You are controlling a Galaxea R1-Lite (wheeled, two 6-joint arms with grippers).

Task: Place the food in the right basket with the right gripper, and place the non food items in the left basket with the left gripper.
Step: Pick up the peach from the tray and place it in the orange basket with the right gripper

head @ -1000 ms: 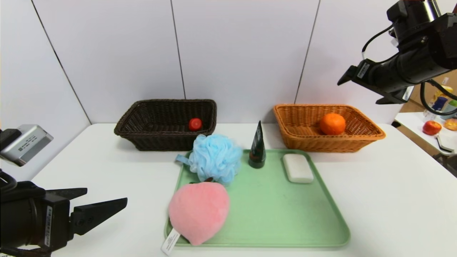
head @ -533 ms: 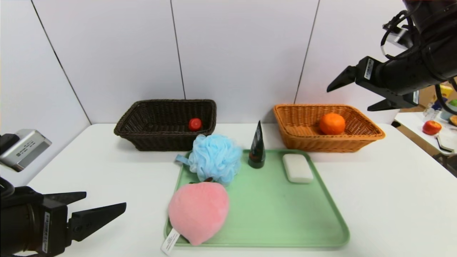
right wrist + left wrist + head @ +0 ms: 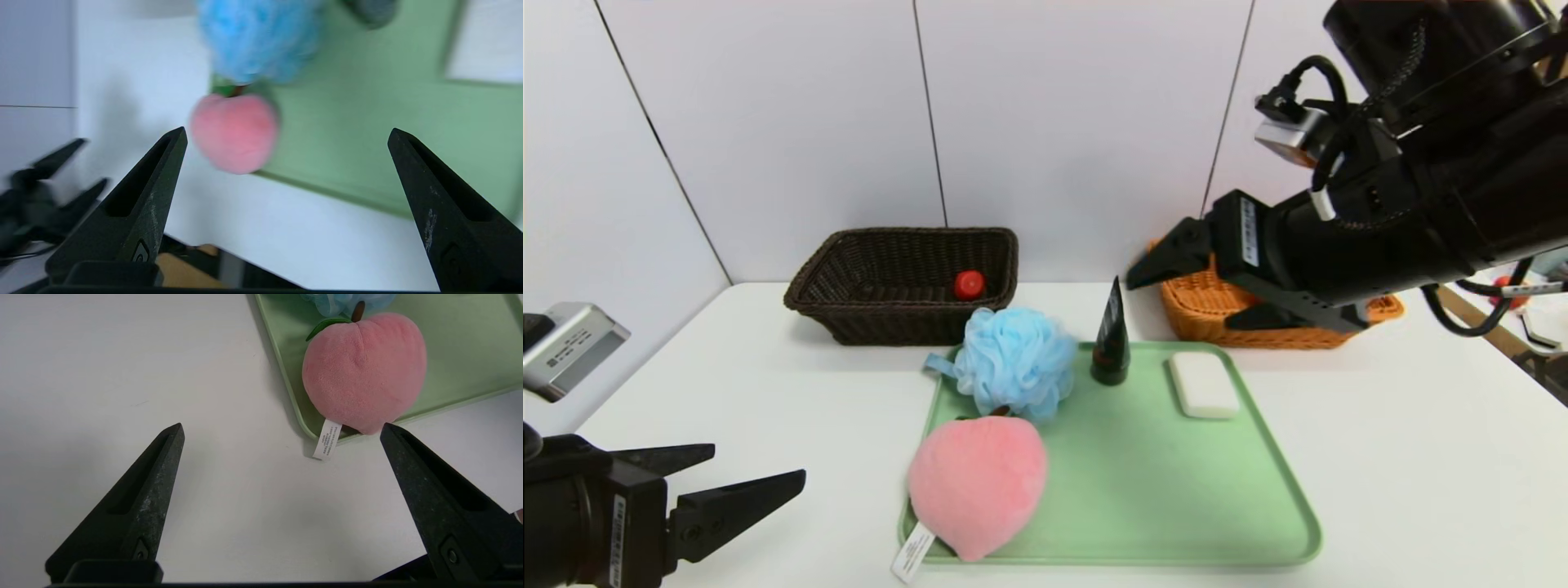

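Observation:
A pink plush peach (image 3: 977,494) with a white tag lies at the near left corner of the green tray (image 3: 1176,490). It also shows in both wrist views as the peach (image 3: 363,371) (image 3: 233,132). On the tray's far side are a light-blue bath puff (image 3: 1015,363), a dark tapered tube (image 3: 1111,339) and a white soap bar (image 3: 1203,384). The small red ball (image 3: 969,284) lies in the dark brown left basket (image 3: 849,318). My right gripper (image 3: 1178,304) (image 3: 287,130) hangs open and empty in front of the orange right basket (image 3: 1201,306), hiding the orange fruit. The open, empty left gripper (image 3: 758,461) (image 3: 282,425) hovers over the table left of the peach.
Both baskets stand against the white back wall. The right arm's bulk covers most of the right basket and the space above the tray's far right corner. A side table edge (image 3: 1535,331) shows at the far right.
My right arm has swung down and left from high at the right, now covering the right basket and the orange fruit. The left gripper has barely moved. Objects on the tray have not moved.

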